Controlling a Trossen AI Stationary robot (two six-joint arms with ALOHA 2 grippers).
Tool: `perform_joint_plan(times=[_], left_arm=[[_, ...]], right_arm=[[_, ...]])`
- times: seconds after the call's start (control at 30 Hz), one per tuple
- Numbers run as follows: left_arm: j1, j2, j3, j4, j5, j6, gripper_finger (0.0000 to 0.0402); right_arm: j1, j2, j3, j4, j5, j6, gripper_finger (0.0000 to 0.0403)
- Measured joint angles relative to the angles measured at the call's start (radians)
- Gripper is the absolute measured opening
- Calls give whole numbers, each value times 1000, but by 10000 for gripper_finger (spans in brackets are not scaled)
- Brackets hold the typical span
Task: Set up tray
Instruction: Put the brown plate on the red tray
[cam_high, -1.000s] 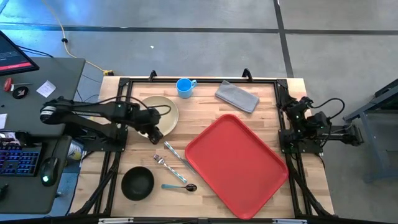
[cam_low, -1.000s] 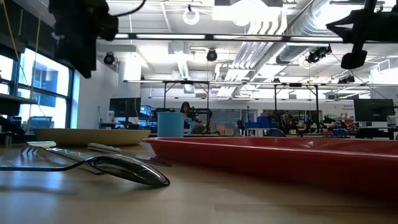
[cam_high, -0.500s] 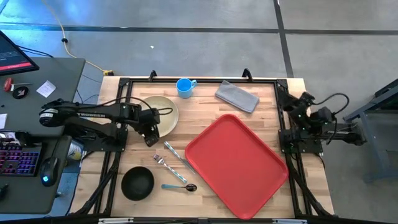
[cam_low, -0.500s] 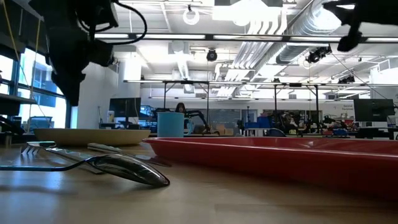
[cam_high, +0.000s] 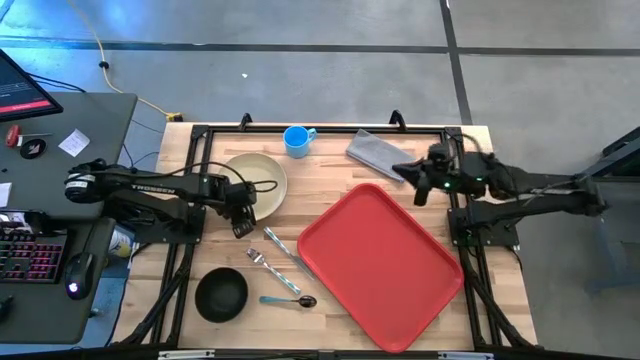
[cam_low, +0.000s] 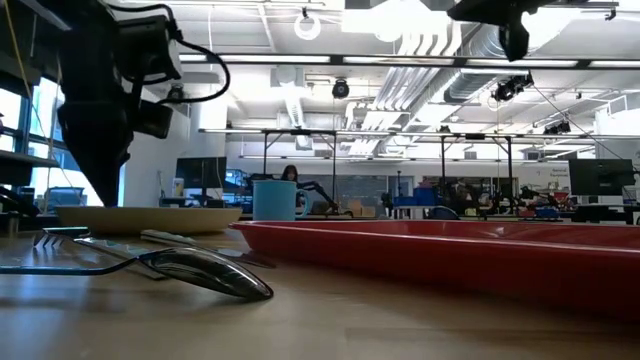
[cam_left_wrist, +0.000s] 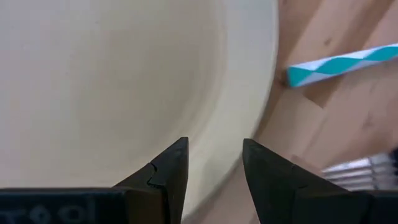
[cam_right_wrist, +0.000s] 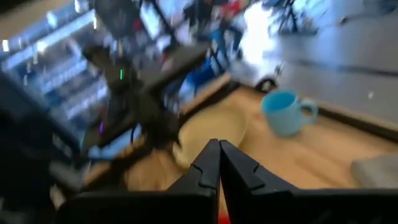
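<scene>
even, diffuse overhead light fills the scene; the pale wooden table (cam_high: 330, 190) looks bright, with only soft, short shadows under the large flat red plastic tray (cam_high: 380, 265). at table height, rows of white ceiling lamps (cam_low: 420, 40) glare and wash out, while the shiny metal spoon (cam_low: 205, 272) up close is soft and out of focus. the right wrist view is heavily smeared by motion blur, the light blue mug (cam_right_wrist: 285, 111) barely crisp. the round beige plate (cam_left_wrist: 124, 93) fills the left wrist view, soft and featureless.
</scene>
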Motion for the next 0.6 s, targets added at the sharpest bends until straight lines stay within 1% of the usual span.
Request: perform_joint_plan(times=[0.07, 0.13, 0.2, 0.27, 0.33, 0.43, 0.53, 0.6], left_arm=[[0, 0, -8, 19, -21, 1, 184], [0, 0, -8, 27, -44, 7, 184], [0, 0, -8, 44, -53, 8, 184], [0, 3, -8, 62, -57, 9, 184], [0, 24, -7, 75, -56, 12, 184], [0, 68, -8, 67, -45, 12, 184], [0, 129, -7, 106, -39, 9, 184], [0, 165, -7, 138, -49, 0, 184]], right_arm=[[0, 47, 30, -38, -42, 1, 7], [0, 86, 50, -66, -74, 11, 25], [0, 120, 64, -75, -96, 23, 54], [0, 148, 66, -84, -106, 61, 93], [0, 169, 66, -86, -107, 102, 132], [0, 187, 66, -72, -106, 141, 180], [0, 195, 66, -68, -106, 151, 212], [0, 195, 66, -68, -106, 151, 223]])
